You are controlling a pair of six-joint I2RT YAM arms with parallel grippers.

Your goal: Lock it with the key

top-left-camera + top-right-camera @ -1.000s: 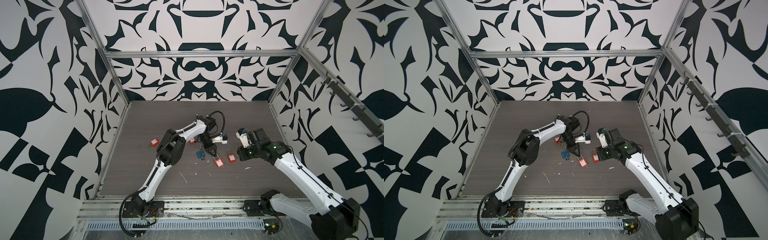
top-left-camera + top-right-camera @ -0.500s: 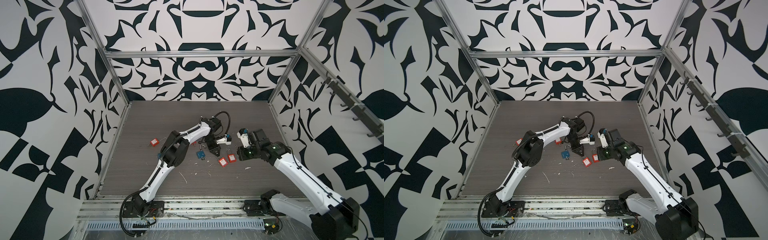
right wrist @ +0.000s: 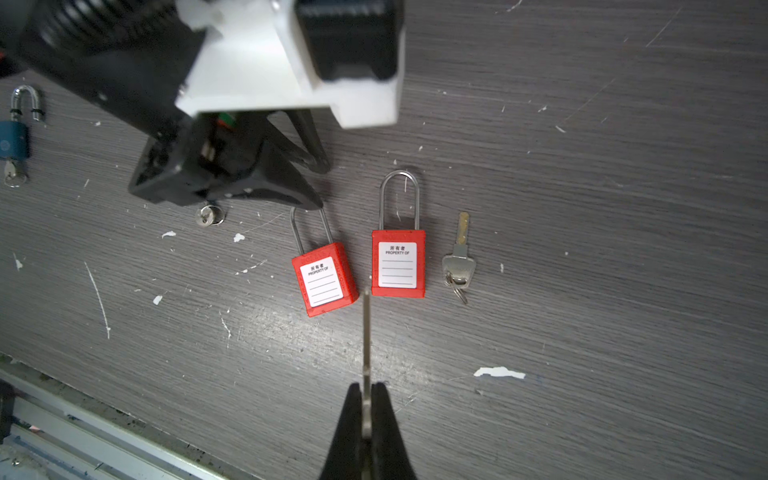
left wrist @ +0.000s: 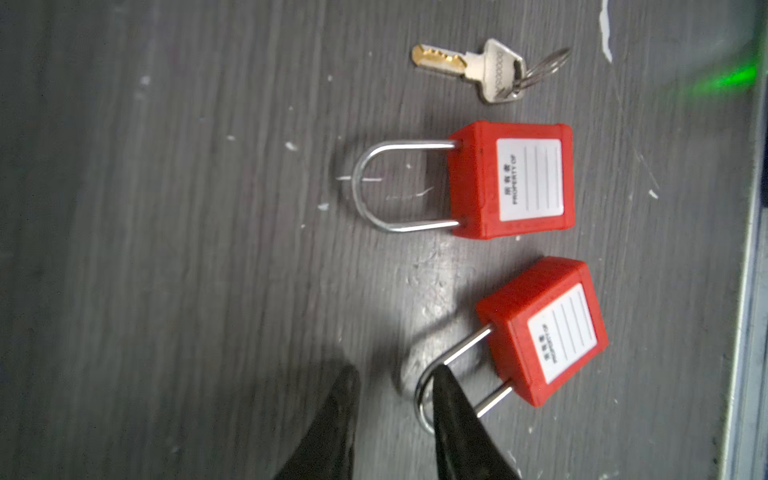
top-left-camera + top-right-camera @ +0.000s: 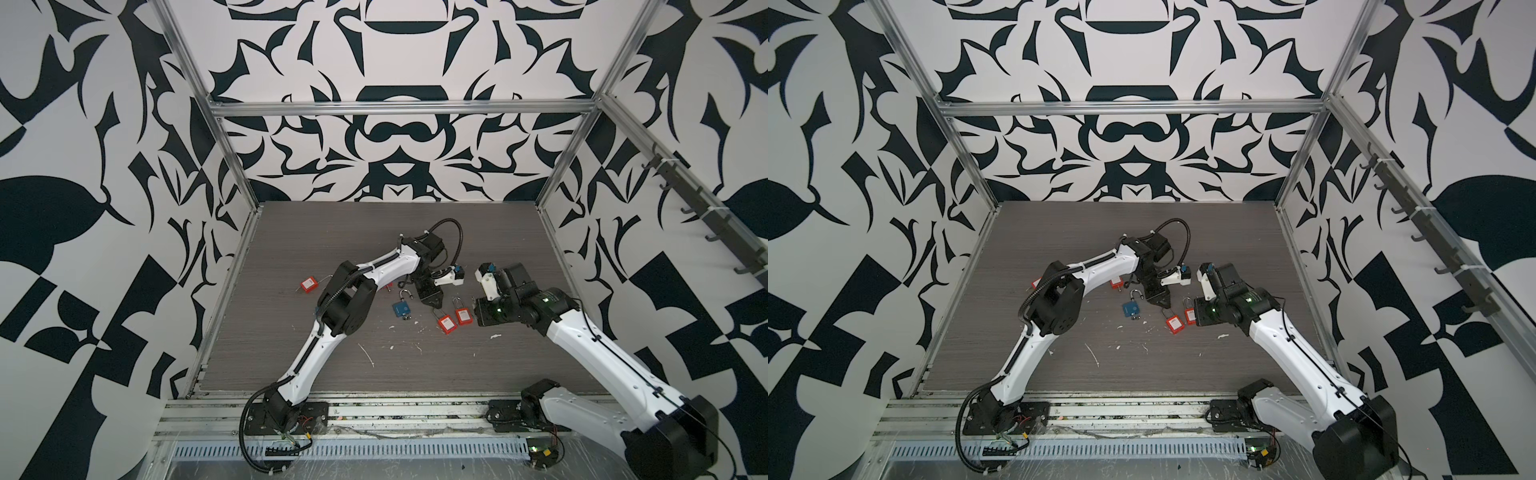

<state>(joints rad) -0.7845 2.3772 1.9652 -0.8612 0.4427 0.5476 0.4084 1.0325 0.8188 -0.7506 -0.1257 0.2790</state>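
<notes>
1. The key [image 3: 366,332] is pinched tight in the right claw [image 3: 366,387], its blade aimed at the red padlock [image 3: 324,280] lying at the middle of the counter [image 3: 582,208].
2. The left claw [image 4: 397,372] has just parted, letting go of that padlock's shackle.
3. The padlock now lies beside a second red padlock [image 3: 398,264] and likely needs steadying before the key goes in.

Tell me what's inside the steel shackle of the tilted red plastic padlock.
The grey table shows through the tilted red plastic padlock's shackle, with a black fingertip of the left gripper over it. That finger covers part of the bend.

A robotics lab cell: aluminium framing [image 5: 399,109], black-and-white patterned walls [image 5: 104,208], scuffed grey tabletop [image 5: 332,232].
</notes>
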